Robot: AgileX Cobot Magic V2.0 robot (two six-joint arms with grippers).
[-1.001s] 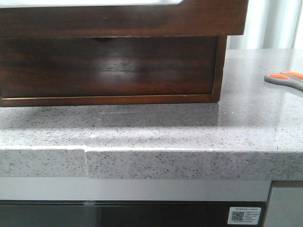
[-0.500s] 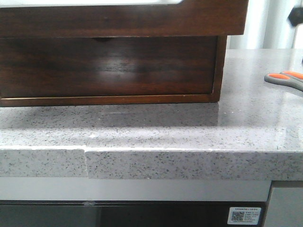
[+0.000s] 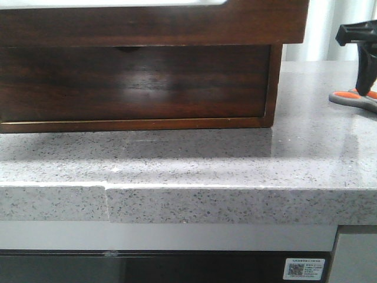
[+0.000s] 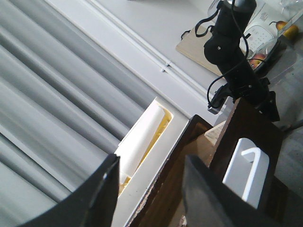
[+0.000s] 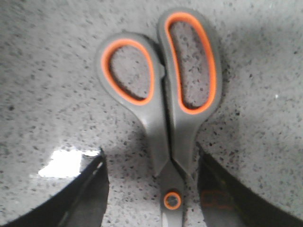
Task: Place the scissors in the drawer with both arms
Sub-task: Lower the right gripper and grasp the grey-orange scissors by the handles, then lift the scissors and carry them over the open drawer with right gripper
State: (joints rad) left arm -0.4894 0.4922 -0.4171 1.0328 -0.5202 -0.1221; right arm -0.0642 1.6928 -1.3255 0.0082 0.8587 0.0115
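The scissors [image 3: 352, 98] lie flat on the speckled counter at the far right, grey handles lined in orange. My right gripper [image 3: 365, 88] stands straight down over them. In the right wrist view it is open [image 5: 151, 191], with its fingers [image 5: 85, 196] on either side of the scissors [image 5: 165, 109] near the pivot, not closed on them. The drawer [image 3: 153, 25], a glossy dark-brown front with a white strip on top, juts out toward the camera. My left gripper [image 4: 149, 189] is open and empty above the drawer's rim [image 4: 189, 151]; it is out of the front view.
Below the drawer is a darker front with a half-round finger notch [image 3: 126, 49]. The counter's front edge [image 3: 188, 203] runs across the front view. A white insert with yellow contents [image 4: 147, 137] lies in the cabinet top. A board with fruit [image 4: 258, 47] lies beyond the right arm [image 4: 234, 56].
My right gripper has come into the front view from the upper right and dropped down onto the scissors. The scissors and the drawer have not moved.
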